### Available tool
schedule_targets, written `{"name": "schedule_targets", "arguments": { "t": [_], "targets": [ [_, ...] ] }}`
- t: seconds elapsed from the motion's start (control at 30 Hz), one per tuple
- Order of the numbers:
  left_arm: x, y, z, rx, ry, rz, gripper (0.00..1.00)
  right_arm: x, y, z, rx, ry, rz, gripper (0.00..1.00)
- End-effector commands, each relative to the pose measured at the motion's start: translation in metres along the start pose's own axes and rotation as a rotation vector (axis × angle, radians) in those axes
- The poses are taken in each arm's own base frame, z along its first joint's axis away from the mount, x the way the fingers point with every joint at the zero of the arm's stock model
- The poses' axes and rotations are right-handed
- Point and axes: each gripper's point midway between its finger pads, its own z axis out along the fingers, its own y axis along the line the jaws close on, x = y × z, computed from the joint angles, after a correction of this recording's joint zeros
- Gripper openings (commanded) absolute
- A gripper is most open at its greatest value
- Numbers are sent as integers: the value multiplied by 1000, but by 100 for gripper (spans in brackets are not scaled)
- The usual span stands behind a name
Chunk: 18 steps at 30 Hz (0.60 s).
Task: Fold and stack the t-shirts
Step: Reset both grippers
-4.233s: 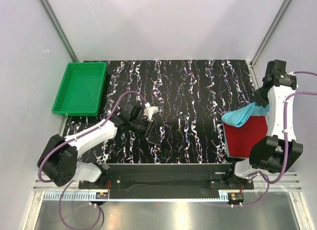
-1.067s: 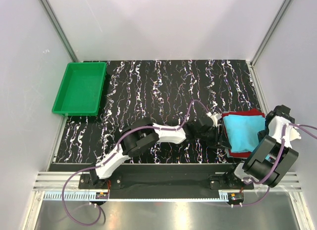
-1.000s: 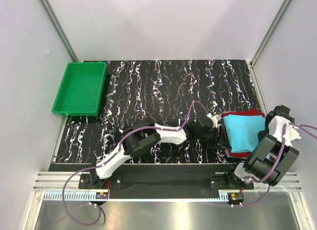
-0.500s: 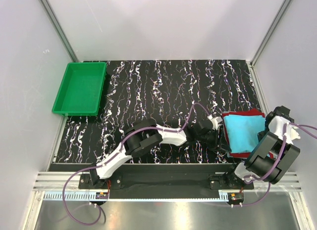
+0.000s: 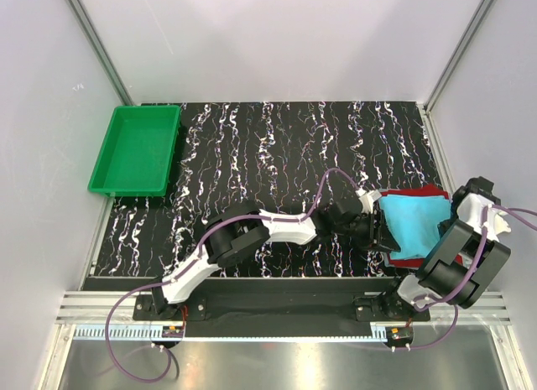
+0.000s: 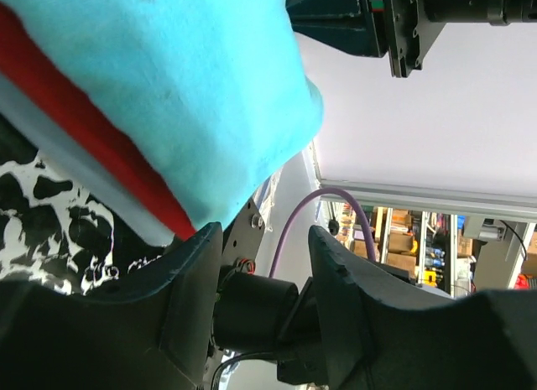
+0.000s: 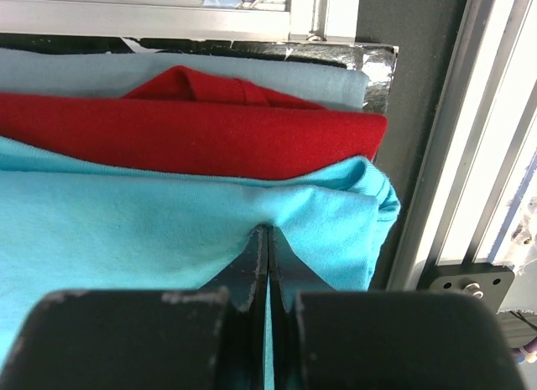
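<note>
turquoise tee (image 5: 411, 223): soft knit, folded rectangle | dark red tee (image 7: 210, 138): beneath

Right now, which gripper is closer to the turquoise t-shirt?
Right. The right gripper is shut, pinching the turquoise t-shirt at its right edge. The left gripper is open at the shirt's left edge, not gripping it.

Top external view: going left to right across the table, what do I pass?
green tray → left claw → turquoise t-shirt → right claw. The dark red t-shirt lies under the turquoise one, so I leave it out of the order.
</note>
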Motion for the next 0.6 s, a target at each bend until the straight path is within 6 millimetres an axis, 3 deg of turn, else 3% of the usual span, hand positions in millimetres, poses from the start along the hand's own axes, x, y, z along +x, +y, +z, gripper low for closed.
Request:
{"name": "schedule_targets", "arguments": {
  "t": [0.0, 0.23, 0.33, 0.47, 0.57],
  "targets": [
    [-6, -22, 8, 83, -5, 28, 50, -16, 2, -3, 4, -40, 31, 0],
    [-4, -17, -1, 27, -18, 61, 49, -14, 2, 0, 6, -29, 34, 0],
    [-6, -9, -6, -25, -39, 91, 54, -14, 2, 1, 6, -25, 38, 0],
    [0, -2, 4, -5, -7, 39, 54, -13, 2, 3, 8, -22, 39, 0],
    [-1, -10, 6, 38, -22, 34, 54, -13, 1, 4, 11, -20, 38, 0]
  ]
}}
